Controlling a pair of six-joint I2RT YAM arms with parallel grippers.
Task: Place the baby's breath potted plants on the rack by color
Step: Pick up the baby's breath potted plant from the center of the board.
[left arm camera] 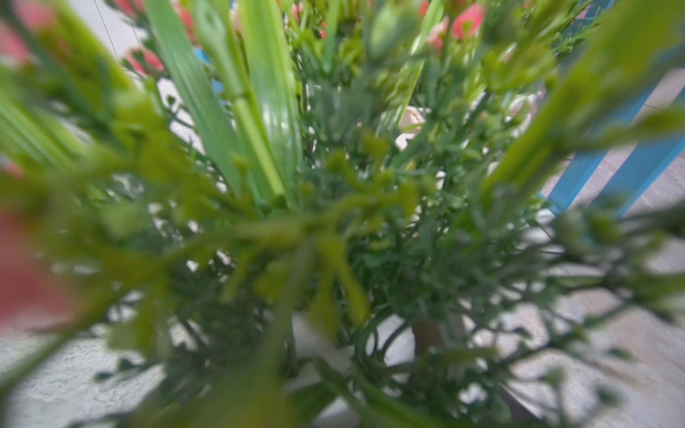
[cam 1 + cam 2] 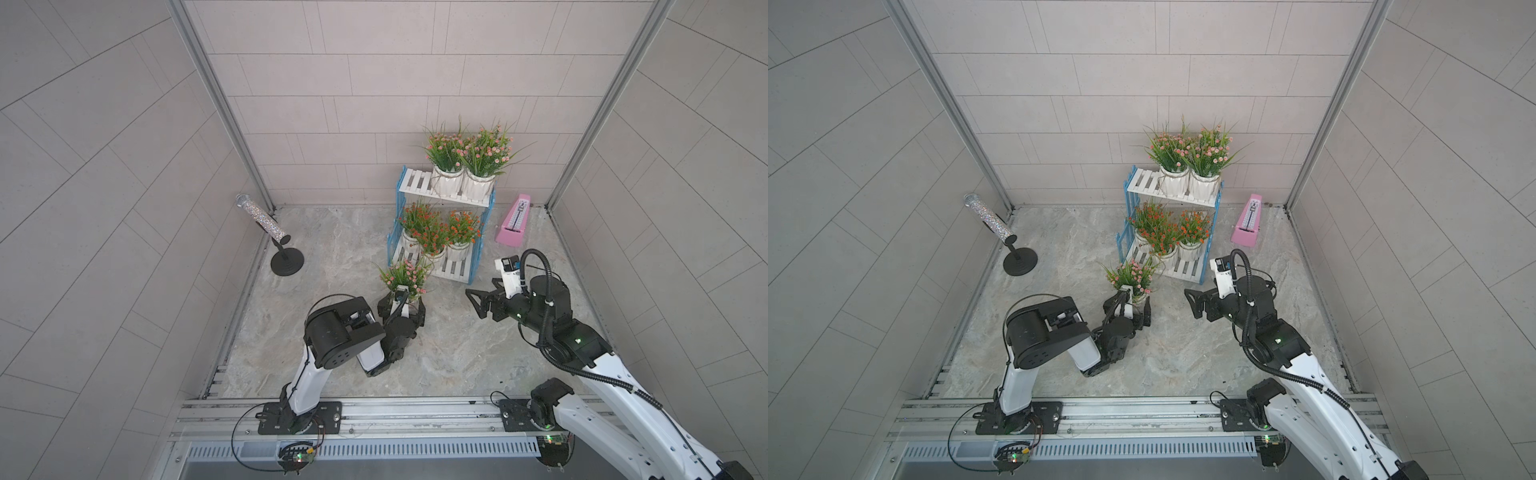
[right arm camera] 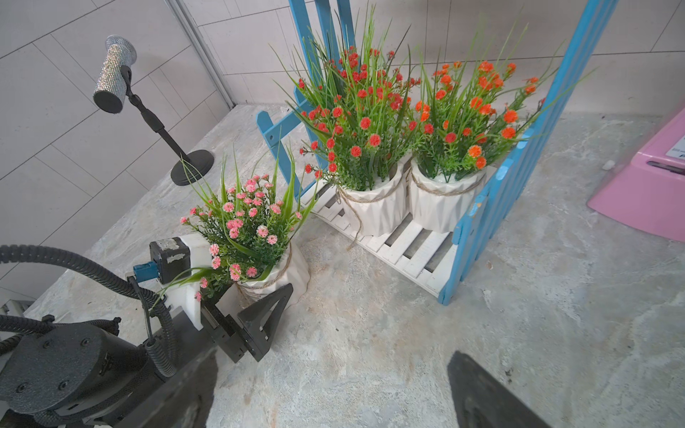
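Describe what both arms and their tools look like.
The left arm and right arm have white links, black motor joints and black base plates. A ribbed black hose loops over the right one; a green light glows there. The left tool and right tool have black triangular fingers.

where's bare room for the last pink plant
Free: the left end of the upper shelf, beside the two pink plants; also the table between the glitter microphone stand and the rack. Crowded: the lower shelf, filled by three orange plants, and its front corner, where the left tool flanks the last pink plant.
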